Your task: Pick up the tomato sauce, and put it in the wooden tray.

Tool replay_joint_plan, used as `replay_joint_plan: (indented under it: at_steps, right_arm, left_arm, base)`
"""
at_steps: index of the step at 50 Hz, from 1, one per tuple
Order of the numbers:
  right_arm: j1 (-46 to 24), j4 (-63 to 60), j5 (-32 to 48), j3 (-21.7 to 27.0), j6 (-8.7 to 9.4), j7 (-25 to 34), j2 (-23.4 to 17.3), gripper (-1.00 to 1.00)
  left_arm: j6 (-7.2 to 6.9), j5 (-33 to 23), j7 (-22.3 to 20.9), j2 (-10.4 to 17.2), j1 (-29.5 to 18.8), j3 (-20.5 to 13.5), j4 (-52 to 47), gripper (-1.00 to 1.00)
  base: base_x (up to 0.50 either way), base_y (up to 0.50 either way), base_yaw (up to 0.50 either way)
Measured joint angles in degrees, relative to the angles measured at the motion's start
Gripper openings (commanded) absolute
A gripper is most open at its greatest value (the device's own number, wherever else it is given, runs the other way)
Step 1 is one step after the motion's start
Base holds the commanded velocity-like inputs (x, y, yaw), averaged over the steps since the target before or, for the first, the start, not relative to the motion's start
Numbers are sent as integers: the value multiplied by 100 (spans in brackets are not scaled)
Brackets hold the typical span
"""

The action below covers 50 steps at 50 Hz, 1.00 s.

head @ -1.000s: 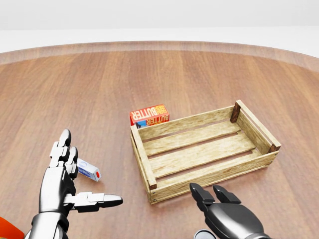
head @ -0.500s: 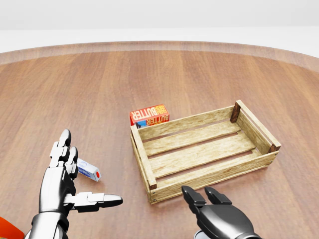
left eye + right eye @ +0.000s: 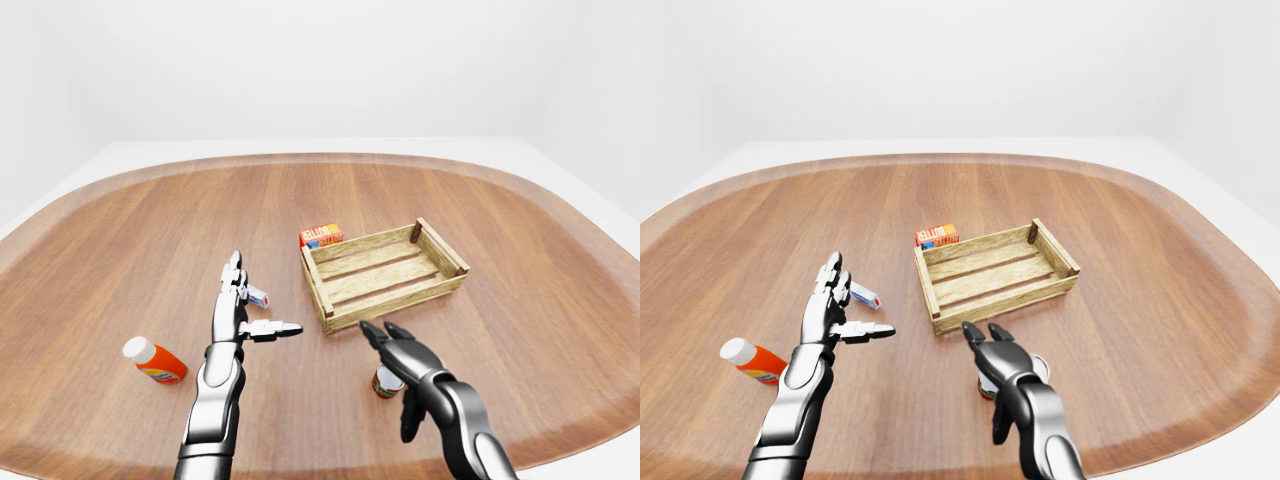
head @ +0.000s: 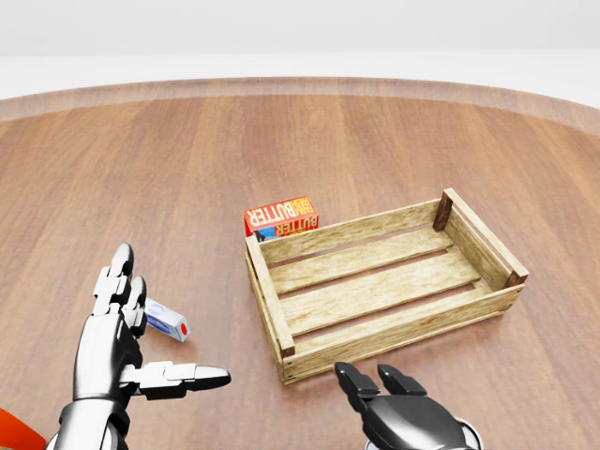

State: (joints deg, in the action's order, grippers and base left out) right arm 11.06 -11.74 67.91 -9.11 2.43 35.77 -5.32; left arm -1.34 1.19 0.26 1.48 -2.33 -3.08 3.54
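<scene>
Butter box (image 4: 281,217) touches wooden tray (image 4: 384,286); both hands' fingers (image 4: 169,377) spread, empty.

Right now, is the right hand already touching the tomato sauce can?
Cannot tell. In the left-eye view the right hand lies over the tomato sauce can with open fingers, hiding its top, so neither a gap nor contact shows. The head view hides the can.

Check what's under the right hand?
A small can, presumably the tomato sauce, stands under the open right hand. Its top and most of its label are covered.
</scene>
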Motion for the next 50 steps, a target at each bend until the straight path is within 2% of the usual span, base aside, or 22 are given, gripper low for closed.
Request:
replay_joint_plan:
  at_steps: [18, 50]
  right_arm:
    - [-13, 399, -26, -106, -27, -169, -19, 100]
    - [-51, 659, -35, -240, 1, -107, -30, 100]
  left_arm:
    - [0, 0, 0, 0, 0, -1, 1, 100]
    - [0, 1, 0, 0, -1, -1, 1, 100]
  base:
    - [0, 0, 0]
    - [0, 0, 0]
